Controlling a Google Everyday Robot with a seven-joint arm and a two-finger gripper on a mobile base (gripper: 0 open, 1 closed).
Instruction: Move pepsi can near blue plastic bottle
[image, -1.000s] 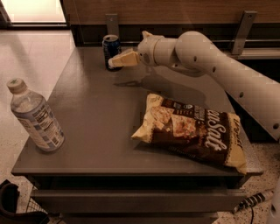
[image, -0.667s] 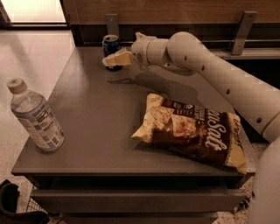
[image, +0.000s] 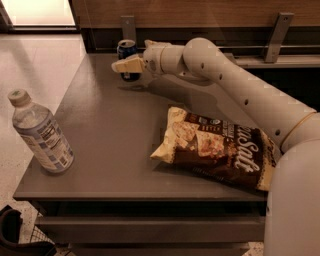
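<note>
While the pepsi can (image: 126, 49) stands at the back edge of the table (image: 110, 125), the gripper (image: 128, 63) sits right against its front side. I cannot tell if the claw is holding the can. The blue plastic bottle (image: 42, 135) stands far away, near the front left corner. A chip bag (image: 220, 150) lies near the front right corner.

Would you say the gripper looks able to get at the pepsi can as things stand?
Probably yes: the gripper is right at the pepsi can by the table's far edge, with nothing between them; the chip bag lies well clear.
</note>
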